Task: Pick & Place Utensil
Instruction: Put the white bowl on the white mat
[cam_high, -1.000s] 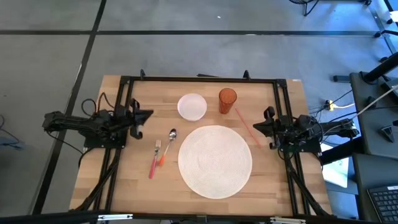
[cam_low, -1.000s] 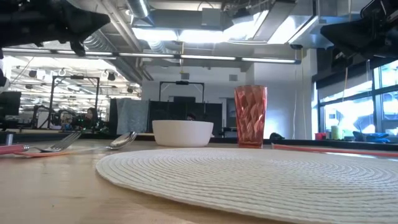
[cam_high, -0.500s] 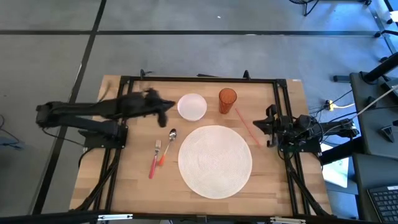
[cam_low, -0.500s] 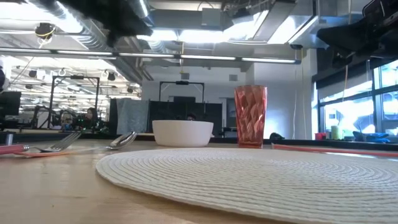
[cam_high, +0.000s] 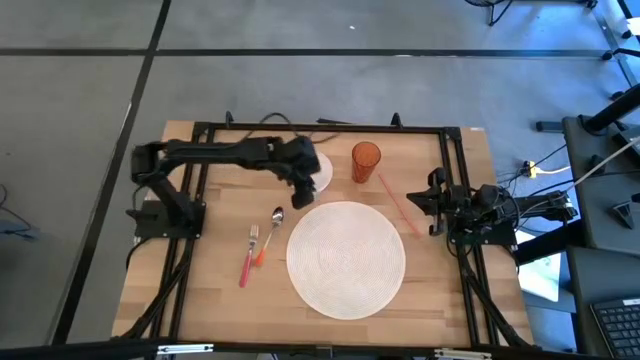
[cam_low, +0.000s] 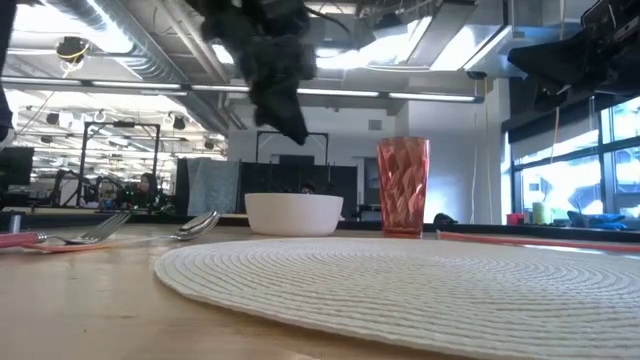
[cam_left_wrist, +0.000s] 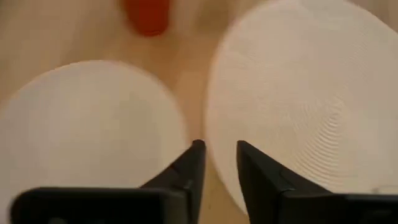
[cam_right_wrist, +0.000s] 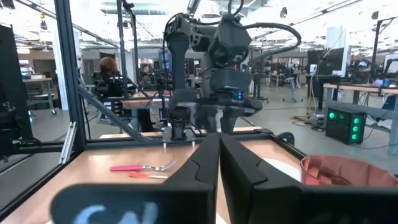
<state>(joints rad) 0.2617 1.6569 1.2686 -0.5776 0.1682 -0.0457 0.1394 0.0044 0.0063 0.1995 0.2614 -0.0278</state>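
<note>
A spoon with an orange handle and a fork with a pink handle lie flat on the wooden table, left of the round white placemat. Both also show in the low view, fork and spoon. My left gripper hangs in the air over the gap between the white bowl and the placemat, its fingers a narrow gap apart, holding nothing. In the low view the left gripper is well above the bowl. My right gripper waits shut at the table's right side.
An orange faceted cup stands right of the bowl at the far side. A thin red straw lies between the cup and my right gripper. A dark frame runs round the table. Bare wood lies near the utensils and along the near edge.
My left arm has swung out from its rest at the table's left edge, lowered its gripper, and reached right across the far side until its gripper hangs over the bowl's near edge, pointing down. The utensils, bowl, cup and placemat have stayed put.
</note>
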